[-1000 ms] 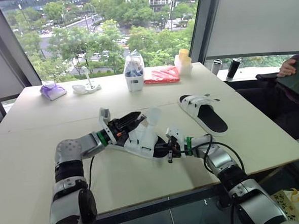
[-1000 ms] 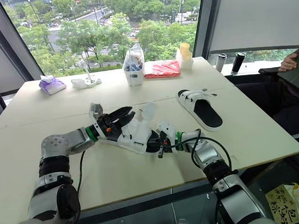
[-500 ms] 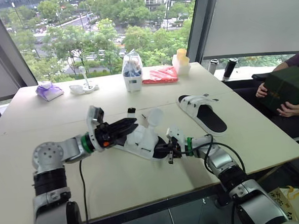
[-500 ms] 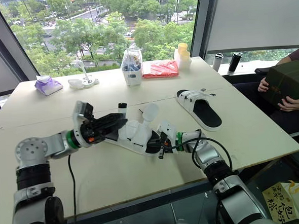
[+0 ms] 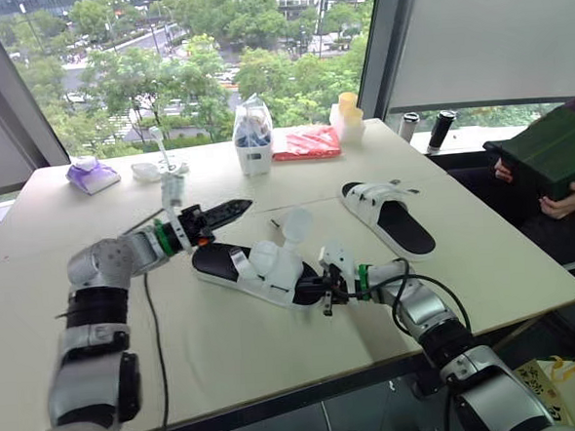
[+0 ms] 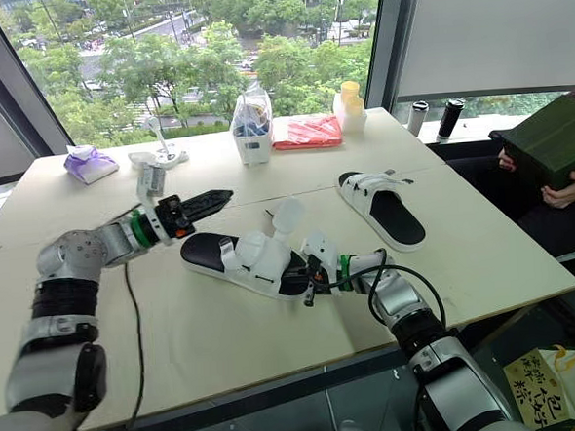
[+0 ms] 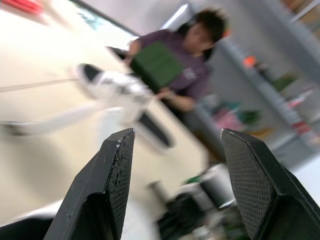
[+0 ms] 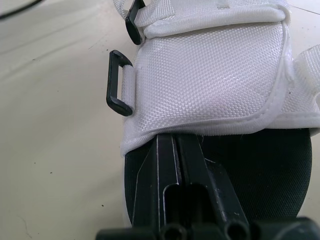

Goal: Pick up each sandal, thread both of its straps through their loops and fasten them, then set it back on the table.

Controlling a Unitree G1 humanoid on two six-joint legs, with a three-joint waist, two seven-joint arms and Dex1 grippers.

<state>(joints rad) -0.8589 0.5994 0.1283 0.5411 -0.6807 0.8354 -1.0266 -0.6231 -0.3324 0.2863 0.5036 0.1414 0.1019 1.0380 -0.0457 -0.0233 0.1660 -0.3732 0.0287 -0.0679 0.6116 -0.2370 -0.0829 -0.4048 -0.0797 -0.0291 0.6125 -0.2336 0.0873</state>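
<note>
There were two white woven sandals with black soles. The right pincer (image 5: 323, 289) was clamped on the near sandal (image 5: 261, 268), beside its two rectangular black loops (image 8: 119, 83), and the far sandal (image 5: 390, 217) lay well beyond. The left pincer (image 5: 234, 209), fingers apart, hung near the other end of the near sandal.

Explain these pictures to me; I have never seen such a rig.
A two-armed humanoid robot works at a table. Two pictures come from cameras on its head, two from its wrists, looking along each gripper's black fingers. A near sandal and a far sandal lie on the table, with a red packet and a white tub behind. The left gripper hovers open, holding nothing. The right gripper, fingers together, meets the near sandal's white flap; whether it pinches it is unclear. A person at right holds a green box.
</note>
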